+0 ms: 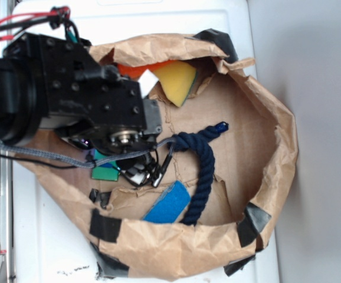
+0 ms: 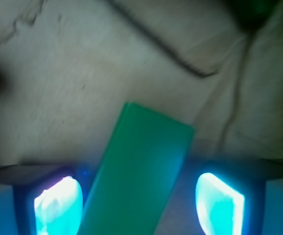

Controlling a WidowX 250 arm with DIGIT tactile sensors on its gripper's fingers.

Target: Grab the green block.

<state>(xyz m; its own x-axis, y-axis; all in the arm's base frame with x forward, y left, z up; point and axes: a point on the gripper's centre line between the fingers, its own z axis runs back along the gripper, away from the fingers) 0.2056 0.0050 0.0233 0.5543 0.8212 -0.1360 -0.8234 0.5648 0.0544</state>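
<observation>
Hand: my hand (image 2: 139,203) is spread, its fingers (image 2: 58,205) flanking the block, not touching.
Green block: the green block (image 2: 139,171) lies flat on brown paper (image 2: 82,73).

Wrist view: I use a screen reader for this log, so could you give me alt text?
A flat green block lies tilted on wrinkled brown paper, between the two glowing fingertips of the open gripper, which do not touch it. The picture is blurry, with dark creases in the paper above.
</observation>
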